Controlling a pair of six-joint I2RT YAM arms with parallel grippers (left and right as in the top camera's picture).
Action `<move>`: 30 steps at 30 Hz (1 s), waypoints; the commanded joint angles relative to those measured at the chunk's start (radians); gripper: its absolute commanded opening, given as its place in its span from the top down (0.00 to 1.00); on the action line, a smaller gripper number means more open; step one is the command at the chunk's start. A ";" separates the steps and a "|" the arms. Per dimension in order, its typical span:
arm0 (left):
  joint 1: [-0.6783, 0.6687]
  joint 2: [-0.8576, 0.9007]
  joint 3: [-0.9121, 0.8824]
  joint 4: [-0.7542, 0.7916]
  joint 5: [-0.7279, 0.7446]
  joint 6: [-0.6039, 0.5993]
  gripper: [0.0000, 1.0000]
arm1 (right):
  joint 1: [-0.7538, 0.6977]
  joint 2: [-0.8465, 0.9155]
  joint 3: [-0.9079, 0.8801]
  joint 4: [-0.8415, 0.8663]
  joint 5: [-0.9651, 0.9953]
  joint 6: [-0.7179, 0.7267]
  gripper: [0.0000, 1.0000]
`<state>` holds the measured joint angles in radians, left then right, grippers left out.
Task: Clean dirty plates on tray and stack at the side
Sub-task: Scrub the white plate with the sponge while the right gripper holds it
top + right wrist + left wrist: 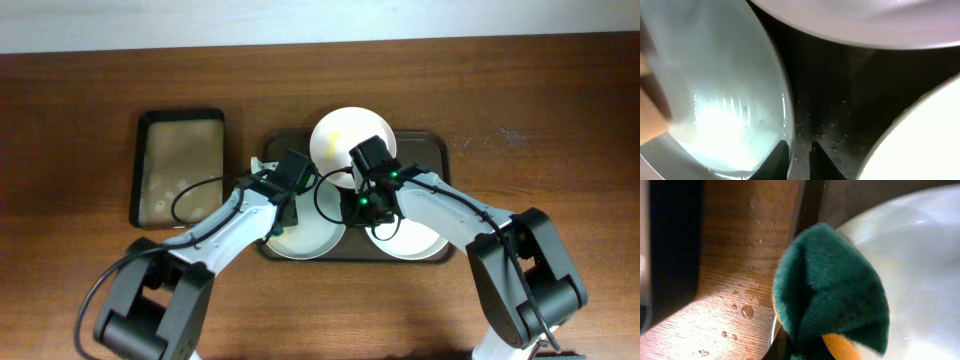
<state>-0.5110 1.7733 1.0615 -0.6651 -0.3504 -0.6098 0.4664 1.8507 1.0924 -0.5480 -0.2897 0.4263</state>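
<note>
Three white plates lie on the dark brown tray (430, 142): one at the back (338, 135), one front left (312, 240), one front right (420, 243). My left gripper (283, 218) is shut on a green sponge with an orange core (830, 290), held at the left rim of the front-left plate (920, 255); its fingers are hidden behind the sponge. My right gripper (365, 205) straddles that wet plate's right rim (715, 100), with its fingers (799, 152) slightly open around it, one inside and one over the tray (850, 90).
A narrow black tray (180, 165) holding cloudy water lies to the left of the brown tray and also shows in the left wrist view (670, 240). Water drops lie on the wood table (740, 295) between the two trays.
</note>
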 commanded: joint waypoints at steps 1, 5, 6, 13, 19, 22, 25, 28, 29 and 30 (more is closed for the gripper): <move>0.017 -0.096 0.034 0.024 0.053 0.011 1.00 | -0.002 0.009 -0.012 -0.012 0.040 0.002 0.84; 0.011 -0.072 0.031 0.095 0.308 0.011 1.00 | -0.002 0.009 -0.012 -0.011 0.040 0.002 0.84; 0.007 -0.063 0.031 0.104 0.330 0.011 1.00 | -0.002 0.009 -0.012 -0.011 0.040 0.002 0.84; -0.026 0.046 0.031 0.124 0.346 0.011 1.00 | -0.002 0.009 -0.012 -0.012 0.040 0.002 0.84; -0.022 0.110 0.031 0.098 0.130 0.012 1.00 | -0.002 0.009 -0.012 -0.012 0.040 0.002 0.84; -0.020 0.109 0.032 0.050 -0.045 0.012 1.00 | -0.002 0.009 -0.012 -0.012 0.040 0.002 0.84; -0.010 0.092 0.034 -0.001 -0.171 0.012 1.00 | -0.002 0.009 -0.013 -0.012 0.040 0.002 0.84; 0.027 0.023 0.034 -0.026 -0.148 0.011 1.00 | -0.002 0.009 -0.013 -0.012 0.040 0.001 0.92; 0.038 -0.003 0.034 -0.028 -0.137 0.011 1.00 | -0.002 0.009 -0.013 -0.012 0.040 0.001 0.96; 0.048 -0.032 0.034 -0.028 -0.119 0.011 1.00 | -0.002 0.009 -0.013 -0.012 0.040 0.001 0.96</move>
<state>-0.5243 1.8359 1.1038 -0.6765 -0.3637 -0.6083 0.4675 1.8507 1.0920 -0.5476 -0.2859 0.4286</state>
